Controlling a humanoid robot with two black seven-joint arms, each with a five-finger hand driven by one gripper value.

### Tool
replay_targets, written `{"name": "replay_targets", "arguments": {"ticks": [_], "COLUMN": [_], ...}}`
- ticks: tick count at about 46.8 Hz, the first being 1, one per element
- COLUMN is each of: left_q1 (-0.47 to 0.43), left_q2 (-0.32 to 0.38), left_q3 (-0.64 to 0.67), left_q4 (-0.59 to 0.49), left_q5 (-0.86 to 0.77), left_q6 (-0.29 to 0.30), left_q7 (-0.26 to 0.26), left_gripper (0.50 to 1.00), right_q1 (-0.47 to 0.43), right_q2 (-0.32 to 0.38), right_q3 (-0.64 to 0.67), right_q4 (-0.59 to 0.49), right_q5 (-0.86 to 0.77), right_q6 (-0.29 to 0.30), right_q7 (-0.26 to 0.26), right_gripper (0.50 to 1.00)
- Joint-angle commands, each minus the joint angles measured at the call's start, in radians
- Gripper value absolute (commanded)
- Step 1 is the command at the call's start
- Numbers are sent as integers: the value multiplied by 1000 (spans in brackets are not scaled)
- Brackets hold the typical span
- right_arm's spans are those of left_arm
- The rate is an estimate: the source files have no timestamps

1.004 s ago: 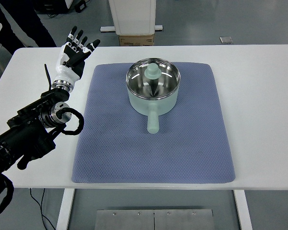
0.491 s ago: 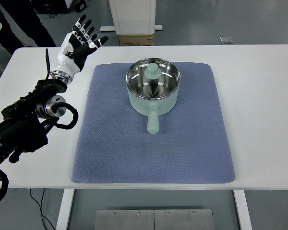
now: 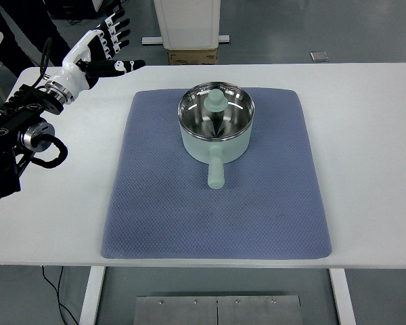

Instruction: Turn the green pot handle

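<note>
A pale green pot (image 3: 216,128) with a shiny steel inside stands on the blue mat (image 3: 216,203), toward its far middle. A pale green lid knob (image 3: 216,101) shows inside it. Its handle (image 3: 216,172) points straight toward the table's near edge. My left hand (image 3: 107,42) is open with fingers spread, raised over the table's far left corner, well left of the pot and holding nothing. My right arm is out of view.
The white table (image 3: 365,149) extends around the mat. Beyond its far edge stand a white pedestal (image 3: 187,20) with a cardboard box (image 3: 192,55) at its base. A dark-clothed person's part (image 3: 27,34) shows at top left.
My left hand and forearm have pulled back to the left and up, away from the mat toward the table's far left corner. The pot has not moved.
</note>
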Motion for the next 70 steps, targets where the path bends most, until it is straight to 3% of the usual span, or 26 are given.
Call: {"name": "replay_targets", "arguments": {"ticks": [1, 11, 25, 40, 49, 60, 70], "left_q1": [-20, -58, -129, -163, -207, -259, -262], "left_q2": [25, 73, 230, 230, 223, 219, 220], "left_q3": [1, 1, 1, 1, 6, 7, 9], "left_q4": [-1, -32, -323, -412, -541, -633, -754], "left_q5": [72, 239, 415, 696, 862, 923, 1021], "left_q6": [-12, -110, -117, -118, -117, -118, -143], "left_q7": [0, 0, -9, -14, -26, -29, -66], "left_gripper": [1000, 1000, 1000, 1000, 1000, 1000, 1000], "right_q1": [0, 0, 0, 0, 0, 0, 0], "right_q2": [0, 0, 0, 0, 0, 0, 0], "right_q3": [0, 0, 0, 0, 0, 0, 0], "right_q4": [-2, -2, 1, 1, -2, -2, -2], "right_q5": [-1, -1, 1, 1, 1, -1, -1], "right_q6": [0, 0, 0, 0, 0, 0, 0], "right_q7": [2, 0, 0, 0, 0, 0, 0], "right_gripper": [1000, 1000, 1000, 1000, 1000, 1000, 1000]}}
